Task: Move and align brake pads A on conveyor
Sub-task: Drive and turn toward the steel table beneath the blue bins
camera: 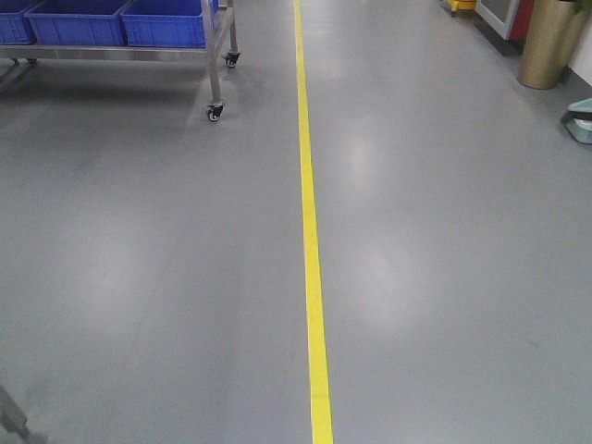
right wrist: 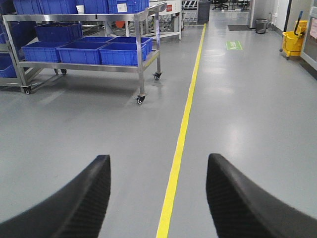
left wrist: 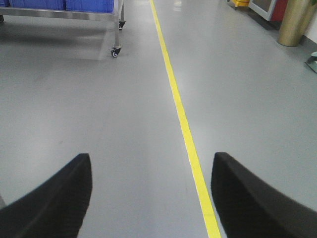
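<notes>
**Both claws empty, pads and belt out of sight**

Nearest the lens, the left gripper (left wrist: 151, 159) stood with its two dark textured fingers spread wide and nothing between them. The right gripper (right wrist: 158, 157) was the same, parted and empty. Beneath both lay bare grey floor (camera: 444, 231), with a yellow line (left wrist: 183, 119) running away down the aisle between the fingers.

Further out on the left stood a wheeled steel cart (right wrist: 141, 54) carrying blue bins (right wrist: 79, 52). Far down the right side were a yellow mop bucket (right wrist: 293, 37) and a green floor marking (right wrist: 234, 45).

Neither the brake pads A nor the conveyor appeared in any view, so where they lay could not be told. By that, the work seemed to be in its travelling or approach stage, with no pad yet handled. The next move would call for bringing the belt into view before either arm reached.

The green marking carried pale writing, and some bins bore white labels, but all of it was too small to read. No brand showed.
</notes>
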Motion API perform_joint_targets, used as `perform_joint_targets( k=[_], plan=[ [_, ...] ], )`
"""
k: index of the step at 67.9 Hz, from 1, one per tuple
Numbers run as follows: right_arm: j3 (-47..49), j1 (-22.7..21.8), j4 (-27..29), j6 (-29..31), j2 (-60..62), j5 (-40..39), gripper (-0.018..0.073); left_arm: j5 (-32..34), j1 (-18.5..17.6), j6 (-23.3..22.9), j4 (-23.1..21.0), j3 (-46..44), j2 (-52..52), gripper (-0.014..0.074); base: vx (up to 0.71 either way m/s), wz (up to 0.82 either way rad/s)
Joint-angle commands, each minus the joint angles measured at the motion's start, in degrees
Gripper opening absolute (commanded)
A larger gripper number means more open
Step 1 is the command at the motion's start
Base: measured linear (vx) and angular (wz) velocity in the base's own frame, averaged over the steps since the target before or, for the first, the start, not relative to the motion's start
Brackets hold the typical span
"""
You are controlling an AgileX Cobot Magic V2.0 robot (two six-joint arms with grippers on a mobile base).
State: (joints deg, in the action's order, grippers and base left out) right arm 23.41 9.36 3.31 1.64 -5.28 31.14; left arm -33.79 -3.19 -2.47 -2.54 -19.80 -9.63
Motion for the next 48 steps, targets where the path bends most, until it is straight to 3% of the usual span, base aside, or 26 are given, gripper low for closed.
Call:
perform_joint_targets(
  k=[1, 48],
  plan=[
    [1.56, -0.04, -0.25, 0.01, -0.81, -4.54, 0.0419, 4.08, -0.17, 0.09, -0.19, -1.49, -0.72, 0.0503, 0.59, 0.10],
    [1.56, -0.04, -0.25, 0.01, -0.81, -4.49, 0.0419, 4.08, -0.17, 0.09, -0.19, -1.49, -0.72, 0.0503, 0.52, 0.19]
  ],
)
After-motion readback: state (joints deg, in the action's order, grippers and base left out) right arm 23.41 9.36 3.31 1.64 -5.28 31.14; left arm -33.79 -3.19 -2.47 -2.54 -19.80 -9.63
